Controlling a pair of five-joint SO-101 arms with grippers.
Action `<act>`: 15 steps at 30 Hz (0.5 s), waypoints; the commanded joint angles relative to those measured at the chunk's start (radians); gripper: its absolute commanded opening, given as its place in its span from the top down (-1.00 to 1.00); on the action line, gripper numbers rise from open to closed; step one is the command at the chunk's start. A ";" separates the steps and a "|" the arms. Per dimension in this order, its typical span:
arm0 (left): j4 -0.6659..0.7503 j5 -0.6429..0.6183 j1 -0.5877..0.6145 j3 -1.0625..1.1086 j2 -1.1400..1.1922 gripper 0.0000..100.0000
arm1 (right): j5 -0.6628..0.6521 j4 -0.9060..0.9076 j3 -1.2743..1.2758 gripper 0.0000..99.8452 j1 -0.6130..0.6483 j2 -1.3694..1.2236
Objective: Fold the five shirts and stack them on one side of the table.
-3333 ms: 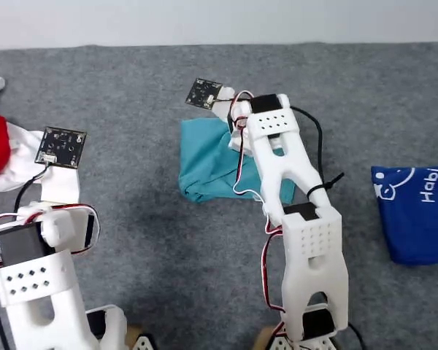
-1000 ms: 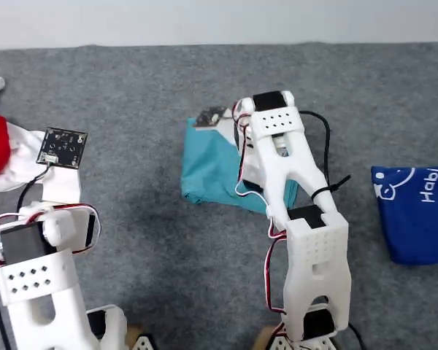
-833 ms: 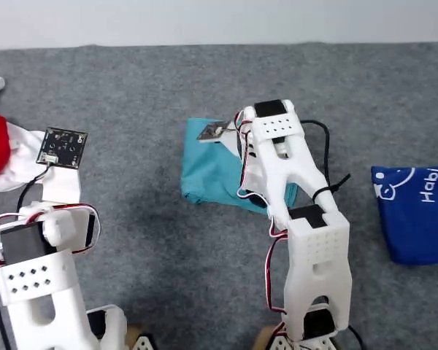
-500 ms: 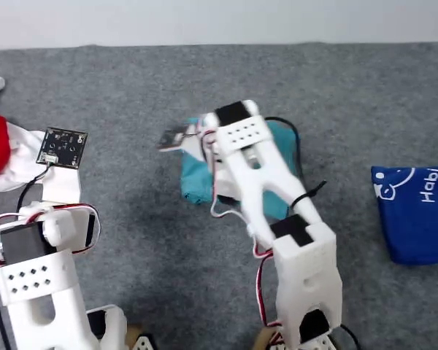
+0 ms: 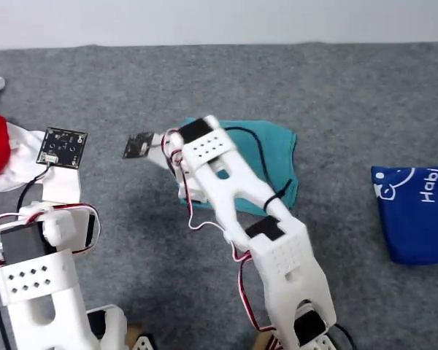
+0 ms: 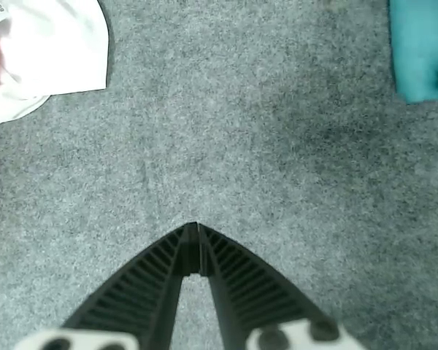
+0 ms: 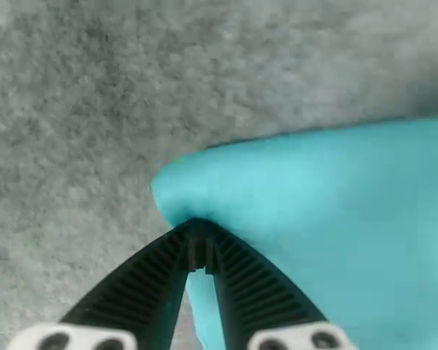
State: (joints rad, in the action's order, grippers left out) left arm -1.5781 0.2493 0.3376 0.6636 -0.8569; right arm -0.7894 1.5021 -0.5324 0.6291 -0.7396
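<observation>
A teal shirt (image 5: 271,157) lies flat on the grey carpet in the middle of the table. My right arm (image 5: 226,182) stretches across it to its left edge. In the right wrist view, my right gripper (image 7: 197,244) is shut, its tips pinching the rounded edge of the teal shirt (image 7: 336,233). My left gripper (image 6: 197,237) is shut over bare carpet, with the teal shirt (image 6: 423,51) far off to one side. A white-and-red shirt (image 5: 4,157) lies at the table's left edge, beside my left arm (image 5: 36,270). A blue shirt (image 5: 416,211) lies folded at the right edge.
Grey carpet (image 5: 350,87) covers the whole table. A pale wall runs along its far edge. Open carpet separates the teal shirt from the blue one and from the white-and-red shirt (image 6: 44,51).
My right arm has swung left from the shirt's far middle to its left edge, uncovering the right part of the shirt. The left arm has kept still.
</observation>
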 commanded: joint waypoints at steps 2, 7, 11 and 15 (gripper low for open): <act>0.011 0.008 0.002 -0.010 -0.018 0.99 | 0.011 -0.015 -0.063 0.98 0.036 -0.013; 0.011 0.008 0.002 -0.013 -0.018 0.99 | 0.044 0.022 -0.166 0.98 0.018 0.028; 0.011 0.008 0.006 -0.013 -0.020 0.99 | 0.054 0.093 -0.278 0.98 -0.016 0.073; 0.012 0.008 0.006 -0.015 -0.020 0.99 | 0.124 0.156 -0.393 0.98 -0.074 0.105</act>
State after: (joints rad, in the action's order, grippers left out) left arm -1.5781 0.2493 0.3376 0.6636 -0.8569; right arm -0.7219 1.6233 -0.8117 0.6045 -0.7304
